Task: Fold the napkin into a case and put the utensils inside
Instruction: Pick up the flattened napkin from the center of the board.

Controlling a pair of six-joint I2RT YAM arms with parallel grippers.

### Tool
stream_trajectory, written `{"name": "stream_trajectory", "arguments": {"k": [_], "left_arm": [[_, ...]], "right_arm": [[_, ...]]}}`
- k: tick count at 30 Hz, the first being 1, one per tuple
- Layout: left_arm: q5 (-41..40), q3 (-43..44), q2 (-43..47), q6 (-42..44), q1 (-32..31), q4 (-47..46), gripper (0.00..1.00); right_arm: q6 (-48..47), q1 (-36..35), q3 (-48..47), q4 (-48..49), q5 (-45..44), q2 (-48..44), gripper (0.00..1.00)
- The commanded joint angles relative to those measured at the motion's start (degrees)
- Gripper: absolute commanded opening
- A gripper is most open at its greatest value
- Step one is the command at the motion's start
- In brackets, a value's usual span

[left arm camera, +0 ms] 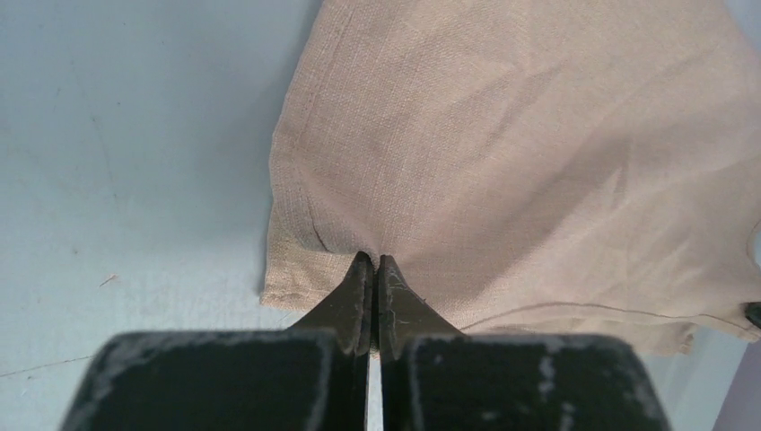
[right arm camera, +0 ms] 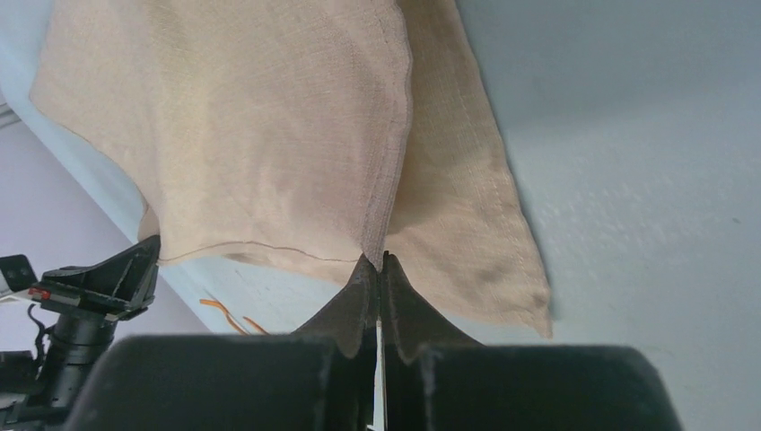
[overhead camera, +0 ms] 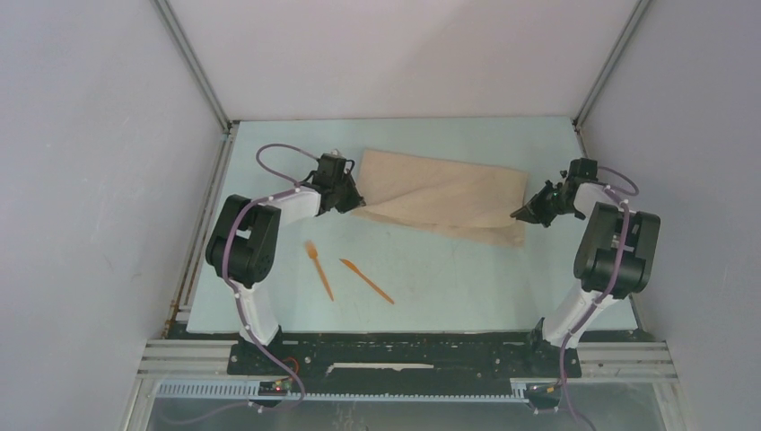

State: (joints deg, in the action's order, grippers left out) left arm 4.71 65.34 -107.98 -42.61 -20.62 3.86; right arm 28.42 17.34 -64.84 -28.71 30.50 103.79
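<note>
The beige napkin (overhead camera: 444,196) lies partly folded across the far middle of the table, its top layer lifted between the two arms. My left gripper (overhead camera: 357,203) is shut on the napkin's left edge (left arm camera: 377,180). My right gripper (overhead camera: 524,215) is shut on the top layer's right edge (right arm camera: 269,135); a lower layer (right arm camera: 467,224) lies flat on the table beneath. The orange fork (overhead camera: 319,269) and orange knife (overhead camera: 366,280) lie side by side on the table in front of the napkin, nearer the left arm. They show faintly in the right wrist view (right arm camera: 224,316).
The table is pale blue-green (overhead camera: 467,287), enclosed by white walls with metal frame rails at the left (overhead camera: 202,224) and right. The left arm (right arm camera: 81,305) shows at the lower left of the right wrist view.
</note>
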Motion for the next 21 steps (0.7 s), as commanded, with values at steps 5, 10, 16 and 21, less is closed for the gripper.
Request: {"name": "stream_trajectory", "arguments": {"k": [5,10,16,21], "left_arm": [[-0.7,-0.8,4.2,0.4,-0.4,-1.0,0.00],[-1.6,-0.1,3.6,1.6,-0.9,0.5,0.00],[-2.1,0.7,2.3,1.9,-1.8,2.5,0.01],[-2.5,0.7,2.0,2.1,-1.9,3.2,0.00]], "right_arm": [[-3.2,2.1,3.7,2.9,-2.6,-3.6,0.00],[-3.5,2.4,5.2,3.5,-4.2,-3.7,0.00],[-3.4,2.3,5.3,3.1,-5.5,-2.8,0.00],[-3.4,2.5,7.1,3.4,-7.1,-4.0,0.00]]}}
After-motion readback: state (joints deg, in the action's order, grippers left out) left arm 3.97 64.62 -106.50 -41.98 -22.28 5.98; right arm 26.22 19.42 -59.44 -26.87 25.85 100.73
